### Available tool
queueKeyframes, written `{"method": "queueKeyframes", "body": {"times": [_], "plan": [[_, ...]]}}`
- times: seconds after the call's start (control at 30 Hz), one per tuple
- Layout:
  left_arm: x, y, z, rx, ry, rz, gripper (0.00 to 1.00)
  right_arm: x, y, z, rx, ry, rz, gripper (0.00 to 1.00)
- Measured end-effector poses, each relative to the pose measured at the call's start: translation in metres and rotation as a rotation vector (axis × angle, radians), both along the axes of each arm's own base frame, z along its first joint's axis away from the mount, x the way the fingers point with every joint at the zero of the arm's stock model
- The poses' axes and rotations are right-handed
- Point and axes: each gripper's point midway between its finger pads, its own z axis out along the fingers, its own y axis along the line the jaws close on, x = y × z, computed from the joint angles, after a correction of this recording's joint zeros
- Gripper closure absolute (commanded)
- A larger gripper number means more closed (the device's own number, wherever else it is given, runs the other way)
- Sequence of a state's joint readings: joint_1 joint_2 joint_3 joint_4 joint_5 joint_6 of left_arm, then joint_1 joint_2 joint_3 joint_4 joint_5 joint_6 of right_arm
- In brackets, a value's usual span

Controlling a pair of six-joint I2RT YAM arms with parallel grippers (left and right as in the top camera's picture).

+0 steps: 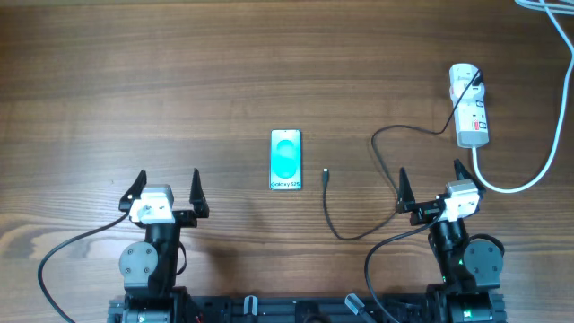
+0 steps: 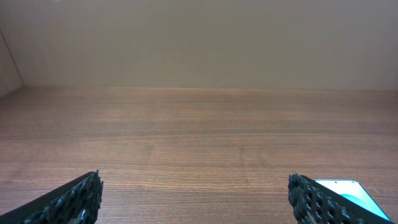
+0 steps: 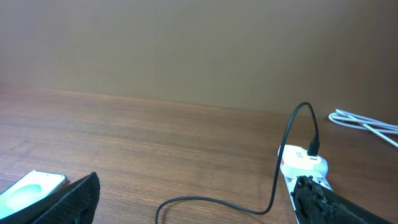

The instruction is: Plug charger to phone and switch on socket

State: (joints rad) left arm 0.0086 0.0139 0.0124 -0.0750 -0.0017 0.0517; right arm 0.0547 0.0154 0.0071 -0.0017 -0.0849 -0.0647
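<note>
The phone (image 1: 285, 160) lies flat mid-table, cyan screen up; a corner shows in the left wrist view (image 2: 348, 190) and the right wrist view (image 3: 28, 190). The charger's thin black cable (image 1: 395, 135) runs from its plug in the white socket (image 1: 470, 117) and loops to its loose connector tip (image 1: 326, 176), right of the phone and apart from it. The cable and socket show in the right wrist view (image 3: 280, 186) (image 3: 301, 163). My left gripper (image 1: 166, 190) is open and empty, left of the phone. My right gripper (image 1: 430, 184) is open and empty, below the socket.
The socket's thick white cord (image 1: 538, 170) curves off to the right and up past the table's far right corner; it also shows in the right wrist view (image 3: 364, 124). A wall rises behind the table's far edge.
</note>
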Motion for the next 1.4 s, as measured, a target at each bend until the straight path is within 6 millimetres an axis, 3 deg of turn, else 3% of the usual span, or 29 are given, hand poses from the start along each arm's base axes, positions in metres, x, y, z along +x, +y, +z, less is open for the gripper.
{"method": "queueKeyframes", "body": {"times": [1.23,1.4], "plan": [[0.0000,-0.0001,0.0001,0.000,0.000,0.000,0.00,0.0000,0.0000,0.0000,0.000,0.000,0.000,0.00],[-0.0001,-0.0098,0.0012,-0.004,-0.005,-0.057,0.00,0.0000,0.0000,0.0000,0.000,0.000,0.000,0.00]]}}
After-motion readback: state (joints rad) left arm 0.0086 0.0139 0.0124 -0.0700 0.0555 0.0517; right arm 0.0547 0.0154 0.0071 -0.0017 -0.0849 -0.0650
